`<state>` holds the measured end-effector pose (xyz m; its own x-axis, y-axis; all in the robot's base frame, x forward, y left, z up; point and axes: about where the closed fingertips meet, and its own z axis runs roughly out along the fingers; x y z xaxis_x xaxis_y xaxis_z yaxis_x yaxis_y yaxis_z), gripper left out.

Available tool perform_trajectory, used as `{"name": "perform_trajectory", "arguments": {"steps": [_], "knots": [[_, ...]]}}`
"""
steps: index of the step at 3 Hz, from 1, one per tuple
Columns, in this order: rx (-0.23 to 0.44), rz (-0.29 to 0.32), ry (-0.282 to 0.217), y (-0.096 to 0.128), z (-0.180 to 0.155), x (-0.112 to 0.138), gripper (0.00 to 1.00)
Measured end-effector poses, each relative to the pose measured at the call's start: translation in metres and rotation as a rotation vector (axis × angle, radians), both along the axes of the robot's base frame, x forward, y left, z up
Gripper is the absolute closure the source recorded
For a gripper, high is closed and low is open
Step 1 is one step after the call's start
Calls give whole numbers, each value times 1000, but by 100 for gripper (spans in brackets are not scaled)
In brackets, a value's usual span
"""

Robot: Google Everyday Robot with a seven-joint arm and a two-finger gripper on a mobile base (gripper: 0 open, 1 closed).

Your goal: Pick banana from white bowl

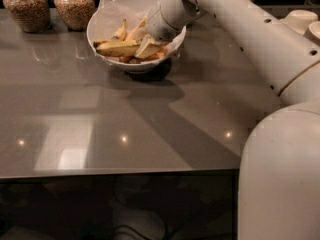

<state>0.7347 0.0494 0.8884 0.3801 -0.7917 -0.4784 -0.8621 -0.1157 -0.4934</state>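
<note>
Yellow, slim banana (pixel 117 48) lies in the paper-lined white bowl (pixel 94 30) at the far edge of the grey table (pixel 150 134); the gripper (pixel 148 46) is just beside it, grasp impossible to tell.

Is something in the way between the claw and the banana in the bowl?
Nothing visible is. The claw is down inside the white bowl, right next to the banana, with shorter bananas lying beside it.

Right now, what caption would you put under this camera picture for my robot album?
Robot gripper sits in the white bowl beside the long banana, on a grey table.
</note>
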Motion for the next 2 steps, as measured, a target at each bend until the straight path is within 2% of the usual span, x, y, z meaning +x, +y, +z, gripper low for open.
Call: {"name": "perform_trajectory", "arguments": {"steps": [1,2], "knots": [[1,-1,-4,-1,2,-1,100],[17,-22,-73,-16,39,-23,100]]}}
